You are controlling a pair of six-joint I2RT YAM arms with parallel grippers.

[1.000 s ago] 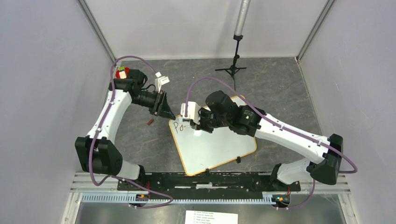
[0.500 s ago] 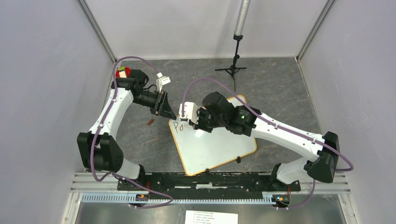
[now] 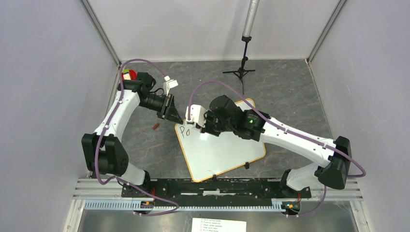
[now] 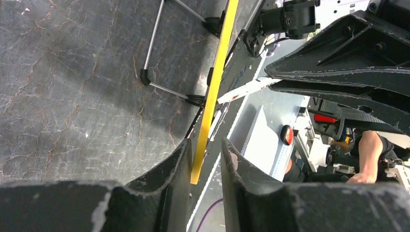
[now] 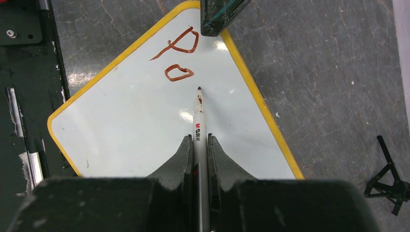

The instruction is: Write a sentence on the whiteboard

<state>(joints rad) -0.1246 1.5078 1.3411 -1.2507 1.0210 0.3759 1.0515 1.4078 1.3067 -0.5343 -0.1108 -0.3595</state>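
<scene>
- Two arms meet over the far-left corner of the whiteboard [image 3: 222, 152] in the top external view. The board is propped up at a slant and turned at an angle on the dark table [image 3: 290, 92].
- In the same view, the left end effector [image 3: 175, 117] sits at the board's corner and the right end effector [image 3: 196, 124] hangs over the writing. A small dark-red object [image 3: 155, 126] lies on the table just left of the board. A black tripod stand [image 3: 241, 72] rises at the far side.
- In the left wrist view, the left end effector [image 4: 205, 142] is partly open. Its fingers [image 4: 169, 183] straddle the board's yellow rim [image 4: 220, 63], seen edge-on, and a gap shows on the right side. The board's metal legs [image 4: 154, 43] stand on the table [image 4: 72, 87] beyond.
- In the right wrist view, the right end effector [image 5: 199, 139] is closed tight on a white marker [image 5: 198, 116], which points away from the camera.
- Only "Po" of the sentence [image 5: 178, 58] is written, in brownish-red, near the board's [image 5: 135, 130] far corner. The marker's tip is just beside the "o"; whether it touches the surface cannot be told.
- One finger of the left end effector [image 5: 220, 17] overlaps the rim beside the "P".
</scene>
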